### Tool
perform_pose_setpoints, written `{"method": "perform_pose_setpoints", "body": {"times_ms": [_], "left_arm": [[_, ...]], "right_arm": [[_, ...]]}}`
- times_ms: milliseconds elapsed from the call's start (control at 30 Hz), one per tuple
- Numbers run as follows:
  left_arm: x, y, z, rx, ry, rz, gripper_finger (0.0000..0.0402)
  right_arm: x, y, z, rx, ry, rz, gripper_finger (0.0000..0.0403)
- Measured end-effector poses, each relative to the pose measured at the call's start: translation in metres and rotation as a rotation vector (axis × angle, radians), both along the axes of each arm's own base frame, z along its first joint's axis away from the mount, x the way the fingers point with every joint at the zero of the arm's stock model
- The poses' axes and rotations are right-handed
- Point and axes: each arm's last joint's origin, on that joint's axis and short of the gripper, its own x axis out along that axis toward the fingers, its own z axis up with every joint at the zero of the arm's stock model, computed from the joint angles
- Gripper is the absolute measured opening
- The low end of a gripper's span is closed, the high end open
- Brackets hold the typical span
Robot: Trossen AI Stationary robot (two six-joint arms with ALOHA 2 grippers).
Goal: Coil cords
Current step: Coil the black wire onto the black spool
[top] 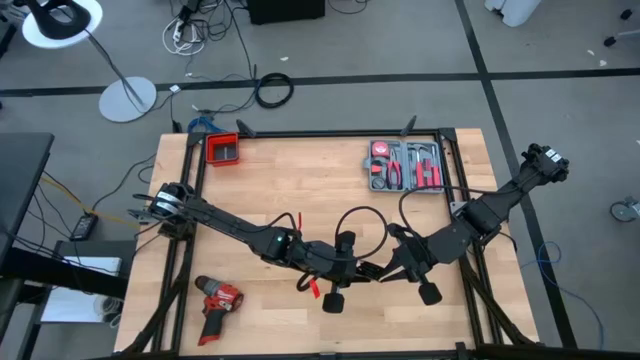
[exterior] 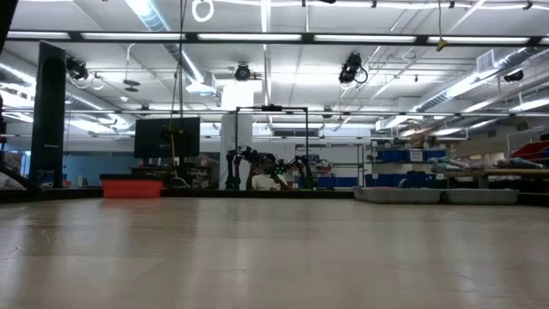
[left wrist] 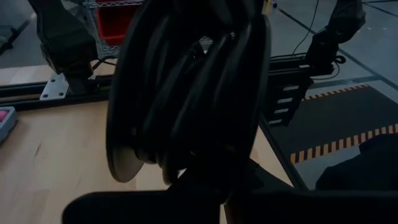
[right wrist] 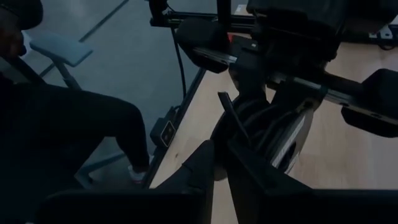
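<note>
Left pincer (top: 345, 268) and right pincer (top: 392, 262) meet near the middle of the wooden bench (top: 300, 190), toward its near edge, each reaching in from its own side. Between them sits the black cord (top: 362, 228).

From the left wrist camera, several turns of the cord (left wrist: 186, 87) lie stacked together as a dark coil right in front of the lens, filling most of the view; the left pincer's fingers are closed on the coil at its lower edge. From the right wrist camera, the right pincer's fingers (right wrist: 208, 165) come together on a strand of cord (right wrist: 229, 118) that runs up toward the bundled loops held by the other arm, so this pincer grips the cord too.

Elsewhere on the bench, a red drill (top: 217, 302) lies near the front left corner, a small red bin (top: 223, 149) sits at the back left corner, and an open grey tool case (top: 406, 166) with red-handled tools rests at the back right. On the floor beyond the bench lie a thicker black cable ring (top: 274, 90) and a lamp base (top: 127, 98). A person's dark-clothed leg (right wrist: 93, 124) shows beside the bench in the right wrist camera.
</note>
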Motion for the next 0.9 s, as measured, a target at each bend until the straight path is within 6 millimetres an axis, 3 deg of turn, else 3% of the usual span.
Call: {"method": "perform_pose_setpoints", "body": {"times_ms": [600,900], "left_arm": [[0.001,-0.002,0.003,-0.012,-0.035,-0.086,0.0001],[0.0,-0.003,-0.006,-0.001,0.019,-0.09,0.0001]], "right_arm": [[0.004,-0.001,0.006,-0.027,-0.082,0.034,0.0041],[0.016,0.002,-0.019,-0.041,-0.018,0.0,0.0032]]}}
